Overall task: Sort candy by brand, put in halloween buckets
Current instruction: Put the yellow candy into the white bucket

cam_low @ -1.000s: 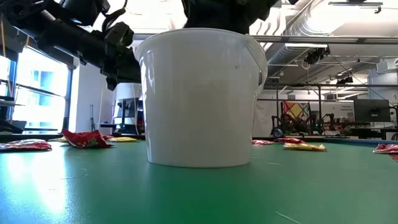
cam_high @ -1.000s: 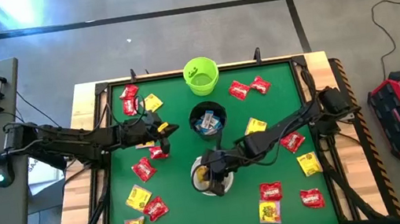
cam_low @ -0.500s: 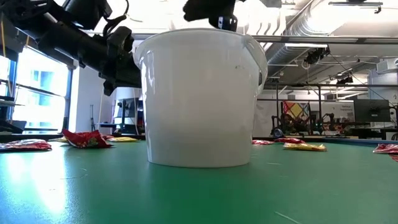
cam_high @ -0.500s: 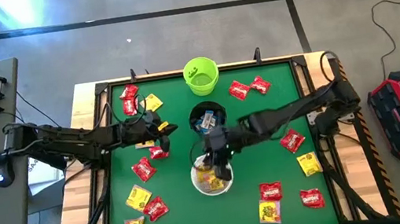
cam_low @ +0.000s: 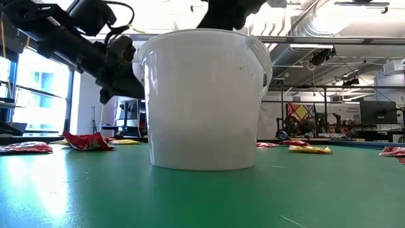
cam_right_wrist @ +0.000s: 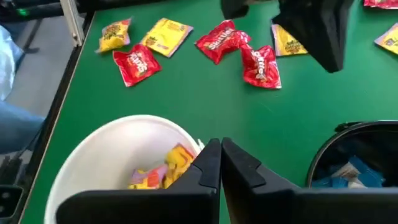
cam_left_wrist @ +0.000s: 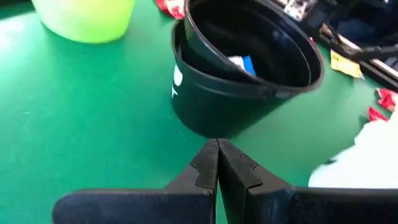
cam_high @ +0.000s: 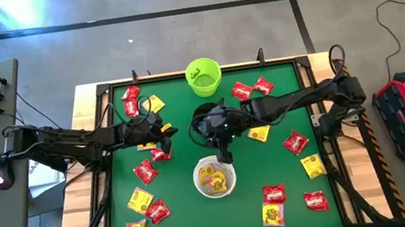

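Note:
The white bucket stands near the table's middle with yellow candy packets in it. Just behind it is the black bucket, holding blue-and-white packets. The lime green bucket is at the far edge. My right gripper is shut and empty. It hovers between the black bucket and the white bucket's far rim. My left gripper is shut and empty, left of the black bucket. Red and yellow packets lie on both sides of the table.
Red packets and yellow ones lie on the left half. More sit on the right half, such as a yellow packet and a red one. A raised frame rims the green mat. In the low view the white bucket blocks the middle.
My right gripper has risen out of the white bucket's mouth and swung toward the far edge, ending near the black bucket; the arm now reaches across the table farther back. The yellow packets in the white bucket now show uncovered.

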Tool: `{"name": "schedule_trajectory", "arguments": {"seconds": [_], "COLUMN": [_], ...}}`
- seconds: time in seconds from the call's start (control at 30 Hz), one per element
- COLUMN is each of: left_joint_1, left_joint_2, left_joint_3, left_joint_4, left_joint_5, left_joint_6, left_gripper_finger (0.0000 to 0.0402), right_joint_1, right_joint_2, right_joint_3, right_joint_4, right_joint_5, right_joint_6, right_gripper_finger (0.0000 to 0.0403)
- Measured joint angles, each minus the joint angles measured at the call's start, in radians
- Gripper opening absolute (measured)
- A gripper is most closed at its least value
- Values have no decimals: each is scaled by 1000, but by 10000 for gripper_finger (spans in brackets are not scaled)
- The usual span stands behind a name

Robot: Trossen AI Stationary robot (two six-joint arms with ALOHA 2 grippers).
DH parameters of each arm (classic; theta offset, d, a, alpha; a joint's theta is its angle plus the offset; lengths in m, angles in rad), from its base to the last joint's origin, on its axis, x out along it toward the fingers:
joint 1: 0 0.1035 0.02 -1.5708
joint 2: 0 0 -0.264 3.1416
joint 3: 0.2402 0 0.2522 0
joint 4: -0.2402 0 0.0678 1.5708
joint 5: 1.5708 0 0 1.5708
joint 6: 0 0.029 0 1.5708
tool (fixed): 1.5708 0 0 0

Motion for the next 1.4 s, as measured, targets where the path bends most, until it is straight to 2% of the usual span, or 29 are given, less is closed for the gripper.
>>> {"name": "schedule_trajectory", "arguments": {"seconds": [0.13, 0.37, 0.7, 0.9, 1.2, 1.4], "left_joint_1": [-1, -1, 6, 5, 6, 12], "left_joint_2": [-3, -26, -29, -29, -29, -21], "left_joint_3": [1, 8, 95, 179, 253, 248], "left_joint_4": [-17, -44, -356, -596, -969, -1060], "left_joint_5": [25, 65, 84, 220, 169, 112], "left_joint_6": [5, 3, 24, 51, 43, 19], "left_gripper_finger": [0, 0, 0, 1, 37, 87], "right_joint_1": [-13, 5, 3, 8, 7, 7], "right_joint_2": [-25, -175, -465, -603, -690, -690], "right_joint_3": [-91, -214, -444, -570, -668, -668], "right_joint_4": [108, 168, 183, 186, 182, 179], "right_joint_5": [-29, 75, 254, 366, 422, 422], "right_joint_6": [46, 82, 179, 238, 284, 271], "right_gripper_finger": [0, 0, 0, 0, 0, 0]}}
